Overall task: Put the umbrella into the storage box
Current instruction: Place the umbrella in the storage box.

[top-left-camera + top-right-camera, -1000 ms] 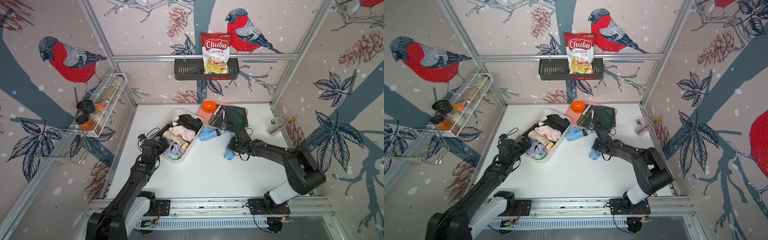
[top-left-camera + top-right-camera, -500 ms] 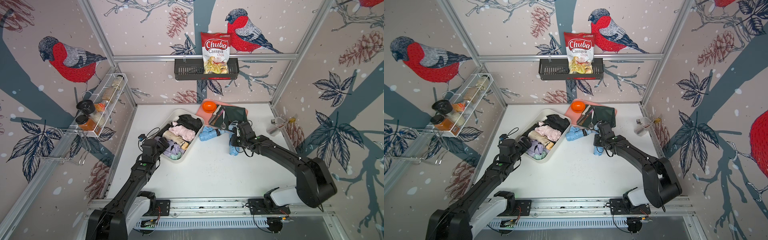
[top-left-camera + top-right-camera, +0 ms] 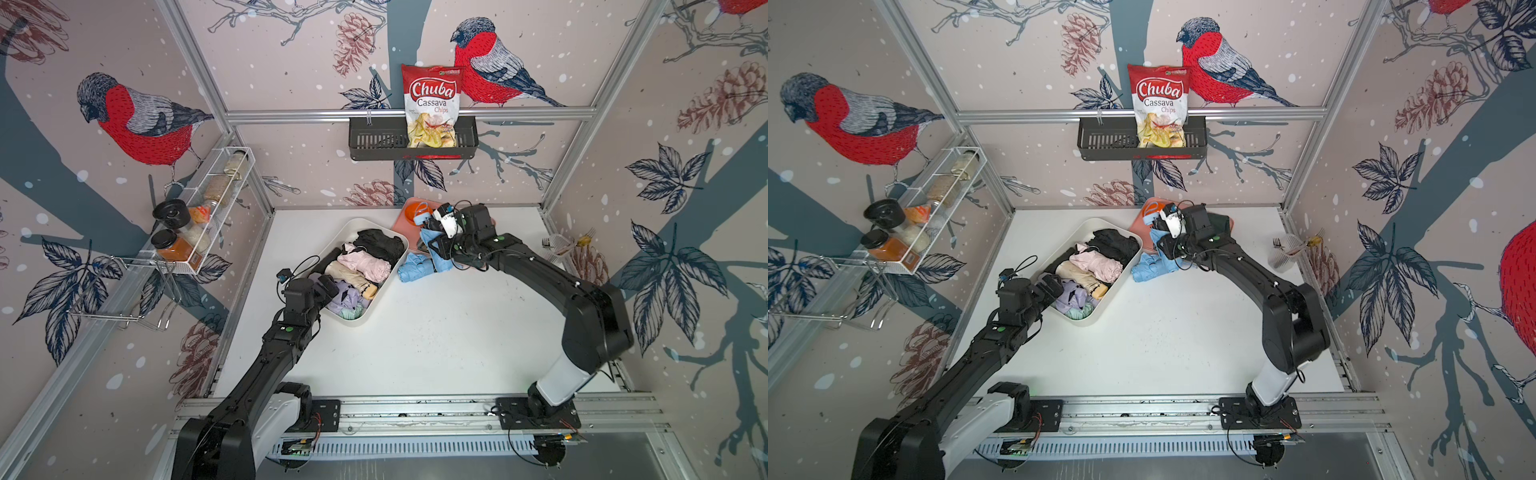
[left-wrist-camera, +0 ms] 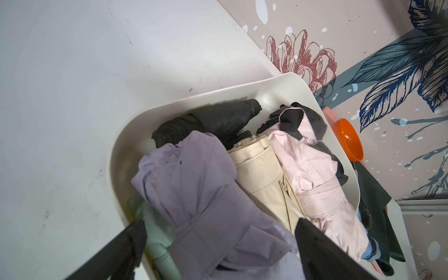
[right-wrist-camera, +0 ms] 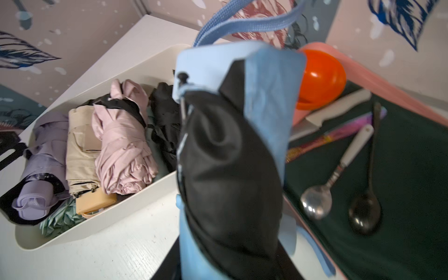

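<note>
Storage box (image 3: 385,291): left of centre on table; at least five folded umbrellas counted inside: black, pink, cream, lilac, mint.
Chip bag (image 3: 432,104): one, in black basket (image 3: 374,141) on far wall, marked "Chuba Cassava Chips".
Blue umbrellas: two counted, both outside box.
Loose blue umbrella (image 3: 411,268): laid on table just right of box.
Held blue umbrella (image 5: 230,157): clamped in right gripper (image 3: 438,249); low on table a second ago, now raised and carried farther, beside pink tray (image 3: 400,230).
Left gripper (image 4: 221,230): spread wide, nothing held, unmoved over near end of box.
</note>
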`<state>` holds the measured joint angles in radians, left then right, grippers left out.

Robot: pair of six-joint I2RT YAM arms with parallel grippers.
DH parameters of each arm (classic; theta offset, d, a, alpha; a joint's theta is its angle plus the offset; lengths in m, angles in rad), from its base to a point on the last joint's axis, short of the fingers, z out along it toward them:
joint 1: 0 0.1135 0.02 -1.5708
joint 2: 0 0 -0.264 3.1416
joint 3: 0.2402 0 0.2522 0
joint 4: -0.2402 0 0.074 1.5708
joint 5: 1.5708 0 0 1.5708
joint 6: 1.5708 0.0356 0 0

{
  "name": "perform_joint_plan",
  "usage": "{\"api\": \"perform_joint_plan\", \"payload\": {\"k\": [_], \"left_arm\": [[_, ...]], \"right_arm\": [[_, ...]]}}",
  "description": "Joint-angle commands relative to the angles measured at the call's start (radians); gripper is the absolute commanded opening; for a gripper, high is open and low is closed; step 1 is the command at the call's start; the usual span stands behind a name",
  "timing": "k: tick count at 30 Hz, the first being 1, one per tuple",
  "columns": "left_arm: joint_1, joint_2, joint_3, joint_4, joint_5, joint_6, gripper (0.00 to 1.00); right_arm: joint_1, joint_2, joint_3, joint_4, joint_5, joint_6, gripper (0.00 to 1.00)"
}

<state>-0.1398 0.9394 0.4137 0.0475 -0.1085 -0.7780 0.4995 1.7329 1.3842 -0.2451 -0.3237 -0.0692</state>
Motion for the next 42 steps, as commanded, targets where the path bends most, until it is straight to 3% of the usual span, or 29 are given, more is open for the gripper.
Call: {"api": "perform_joint_plan", "payload": {"k": [1,8,21,33,42], "left_arm": [[-0.001,0.002,0.005,0.040,0.000,0.011,0.99],[-0.003,0.008,0.002,0.045,0.005,0.011,0.99],[-0.003,0.015,-0.007,0.055,0.007,0.005,0.99],[-0.004,0.025,-0.009,0.061,0.004,0.005,0.99],[-0.004,0.027,-0.009,0.063,0.006,0.003,0.99]], "right_arm": [[0.006,0.094,0.132,0.006,-0.188,-0.158,0.29],[0.034,0.331,0.455,-0.119,-0.292,-0.241,0.29],[0.094,0.622,0.803,-0.239,-0.371,-0.246,0.30],[0.138,0.728,0.905,-0.312,-0.400,-0.273,0.31],[0.168,0.780,0.919,-0.323,-0.350,-0.262,0.35]]}}
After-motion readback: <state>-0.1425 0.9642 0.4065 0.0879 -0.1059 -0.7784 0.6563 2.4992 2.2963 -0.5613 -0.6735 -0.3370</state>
